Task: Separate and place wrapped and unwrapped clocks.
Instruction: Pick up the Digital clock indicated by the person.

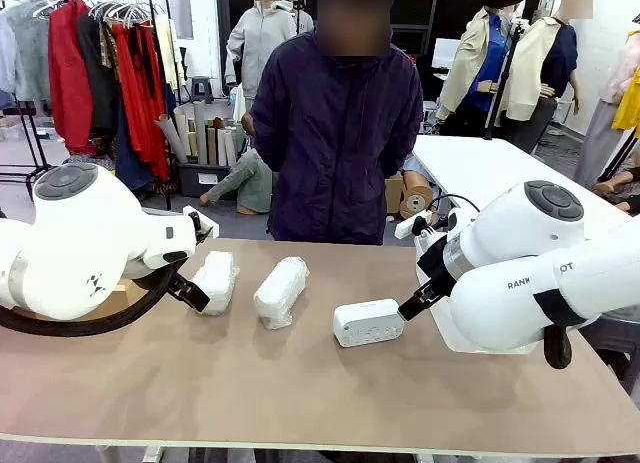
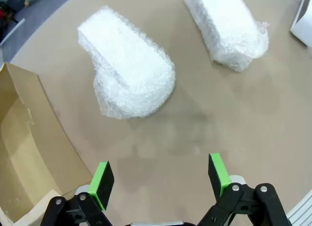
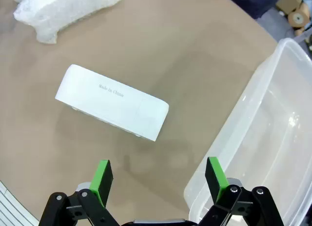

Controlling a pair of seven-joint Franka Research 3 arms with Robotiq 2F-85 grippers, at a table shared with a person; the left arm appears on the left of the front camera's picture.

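White clock [image 3: 111,101] beyond right claw [image 3: 157,171]

The bare white clock [image 3: 111,103] reads "Made in China" (small grey print); the right arm [image 1: 530,295] shows "RANK".

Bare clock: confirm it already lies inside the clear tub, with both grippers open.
Wrong in one respect. The bare clock lies on the table beside the clear tub, not inside it; the right wrist view shows this. The left gripper and right gripper are both open, as stated.
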